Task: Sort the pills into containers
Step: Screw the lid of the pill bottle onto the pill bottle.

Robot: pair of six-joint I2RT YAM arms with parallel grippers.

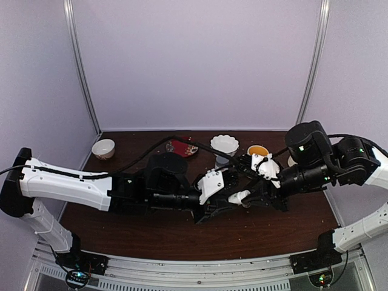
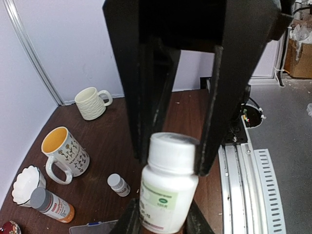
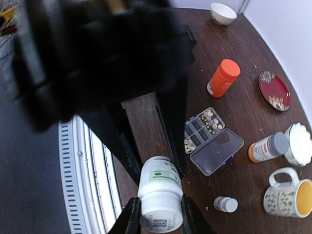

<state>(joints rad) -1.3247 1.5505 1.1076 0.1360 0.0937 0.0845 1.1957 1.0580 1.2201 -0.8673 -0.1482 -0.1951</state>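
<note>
so right now both arms meet mid-table on the white bottle (image 2: pixel 168 190). left gripper (image 2: pixel 162 220) is pinching the labelled body, right gripper (image 3: pixel 158 214) is clamped round the cap end, and the bottle looks lifted clear of the table (image 3: pixel 243 48) between them. reads to me like a handover from left to right, nothing's actually being sorted at this point. the pill box (image 3: pixel 218 155) lies open on the wood beyond the bottle in the right wrist view, lid flopped out flat, with pills (image 3: pixel 210 118) in a few of its cells and other cells looking bare. orange bottle (image 3: pixel 224 78) and grey-capped bottle (image 3: pixel 267 146) lie near it, and a small white bottle (image 3: pixel 225 204) stands by the mug (image 3: pixel 287 197). next move as i see it: left opens and lets go while right holds firm, keeping the bottle upright-ish so tablets don't scatter. can't tell if the cap's loosened at all.
</note>
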